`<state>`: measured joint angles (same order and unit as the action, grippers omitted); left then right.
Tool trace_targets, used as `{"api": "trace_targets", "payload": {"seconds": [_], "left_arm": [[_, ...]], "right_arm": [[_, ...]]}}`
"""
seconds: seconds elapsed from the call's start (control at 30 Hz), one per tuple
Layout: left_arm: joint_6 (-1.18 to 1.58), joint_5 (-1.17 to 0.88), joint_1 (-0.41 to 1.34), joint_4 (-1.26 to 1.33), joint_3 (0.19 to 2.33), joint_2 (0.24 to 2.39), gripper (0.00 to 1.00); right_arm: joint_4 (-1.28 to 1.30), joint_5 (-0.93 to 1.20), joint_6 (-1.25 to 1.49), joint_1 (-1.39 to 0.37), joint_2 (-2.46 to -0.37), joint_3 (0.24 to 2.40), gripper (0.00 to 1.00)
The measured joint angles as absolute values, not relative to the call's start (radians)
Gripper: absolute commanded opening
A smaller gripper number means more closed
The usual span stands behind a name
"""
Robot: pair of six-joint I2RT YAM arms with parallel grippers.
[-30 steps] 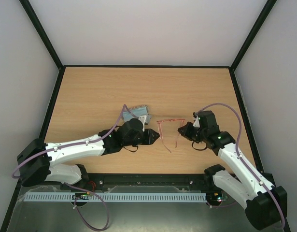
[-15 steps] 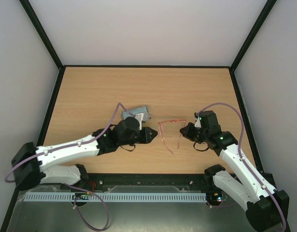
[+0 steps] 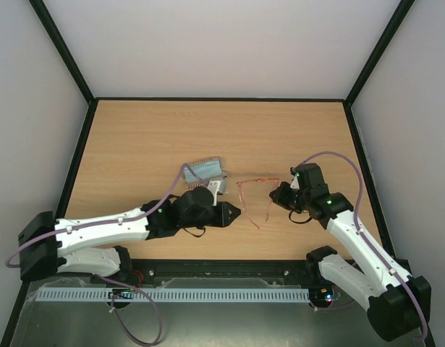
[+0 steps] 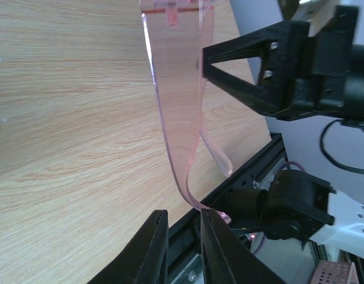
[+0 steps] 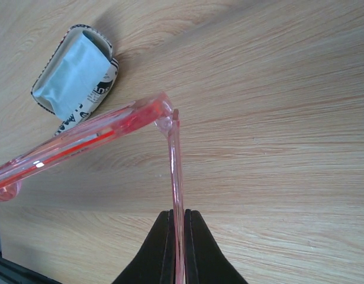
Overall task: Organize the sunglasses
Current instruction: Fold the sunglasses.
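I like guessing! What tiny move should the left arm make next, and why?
Probably nudge the left gripper forward and close it on the free temple tip of the sunglasses. Its fingers stand slightly apart right at it, while the right gripper clamps the other temple.

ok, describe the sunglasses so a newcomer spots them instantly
Above the wooden table, look just right of its middle. The sunglasses are the thin, translucent red-orange frame, one temple pinched by the right arm's fingers; the case left of them is chunky, opaque and patterned.

Sunglasses [image 5: 81, 139]: front cut by left edge, right wrist view; by top edge, left wrist view.
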<state>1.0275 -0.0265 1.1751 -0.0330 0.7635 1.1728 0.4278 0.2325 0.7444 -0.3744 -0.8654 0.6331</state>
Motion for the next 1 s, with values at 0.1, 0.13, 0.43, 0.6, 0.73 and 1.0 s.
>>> {"api": "trace_targets", "payload": {"seconds": [0.1, 0.13, 0.43, 0.6, 0.73, 1.0], "left_arm": [[1.017, -0.030, 1.175, -0.021, 0.793, 1.240, 0.19], [1.013, -0.030, 1.175, -0.019, 0.805, 1.259, 0.19], [0.970, -0.033, 1.137, -0.009, 0.892, 1.345, 0.19], [0.950, -0.039, 1.097, -0.004, 0.905, 1.373, 0.18], [0.939, -0.047, 1.081, -0.006, 0.905, 1.382, 0.18], [0.904, -0.053, 1.040, -0.030, 0.921, 1.368, 0.18]], "right_arm": [[0.428, 0.233, 0.744, -0.374, -0.868, 0.648, 0.01], [0.428, 0.234, 0.744, -0.376, -0.868, 0.653, 0.01], [0.431, 0.231, 0.744, -0.418, -0.863, 0.662, 0.01], [0.448, 0.223, 0.744, -0.456, -0.850, 0.662, 0.01], [0.456, 0.201, 0.744, -0.488, -0.848, 0.662, 0.01], [0.498, 0.177, 0.721, -0.512, -0.803, 0.662, 0.02]]}}
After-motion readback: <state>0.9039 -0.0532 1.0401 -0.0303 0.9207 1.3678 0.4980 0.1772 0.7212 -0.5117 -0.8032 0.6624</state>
